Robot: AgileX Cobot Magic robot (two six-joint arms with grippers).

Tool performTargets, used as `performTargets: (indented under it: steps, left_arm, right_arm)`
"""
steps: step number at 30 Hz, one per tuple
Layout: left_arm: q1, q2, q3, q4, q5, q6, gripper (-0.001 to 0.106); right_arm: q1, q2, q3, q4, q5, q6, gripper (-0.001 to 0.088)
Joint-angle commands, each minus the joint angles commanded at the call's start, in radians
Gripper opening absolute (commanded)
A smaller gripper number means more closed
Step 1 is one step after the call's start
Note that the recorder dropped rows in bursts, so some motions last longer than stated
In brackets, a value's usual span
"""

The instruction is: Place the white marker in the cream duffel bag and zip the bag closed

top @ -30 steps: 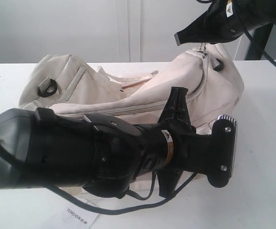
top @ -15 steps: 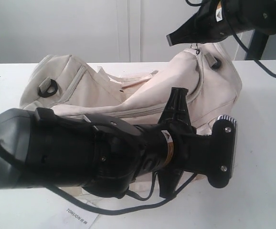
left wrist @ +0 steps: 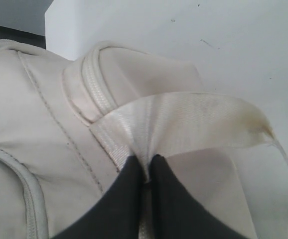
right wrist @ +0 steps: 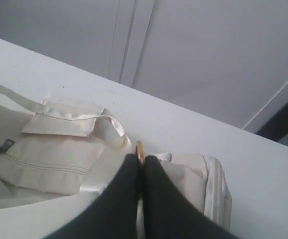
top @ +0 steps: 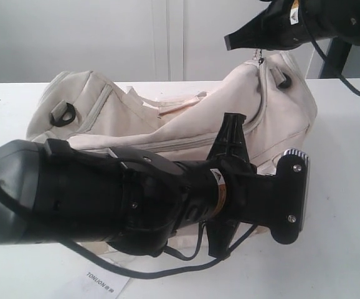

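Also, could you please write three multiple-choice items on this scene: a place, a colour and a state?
1. Where does the cream duffel bag lie? A on the white table; B on the floor; C on a shelf.
2. What colour is the D-ring at its end? A red; B black; C blue.
3. How is the left gripper? A wide open; B shut on nothing; C shut on the webbing handle.
A: tabletop shows all around the bag. B: the ring is plainly black. C: the fingertips pinch the webbing.
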Motion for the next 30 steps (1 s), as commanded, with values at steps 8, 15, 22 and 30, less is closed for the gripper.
performTargets:
  steps: [8,15,22,30]
  left_arm:
    - [0.000,0.000,0.000,0.000,-0.030,0.000,0.000]
    - [0.000,0.000,0.000,0.000,-0.012,0.000,0.000]
    - [0.000,0.000,0.000,0.000,0.004,0.000,0.000]
    - [0.000,0.000,0.000,0.000,0.011,0.000,0.000]
  right_arm:
    - [0.000,0.054,0.000,0.000,-0.011,0.000,0.0000]
    - [0.000,0.064,0.000,0.041,0.013,0.000,0.0000]
    - [0.002,0.058,0.000,0.190,0.058,0.000,0.0000]
    - [0.004,0.058,0.000,0.276,0.093,-0.008,0.0000]
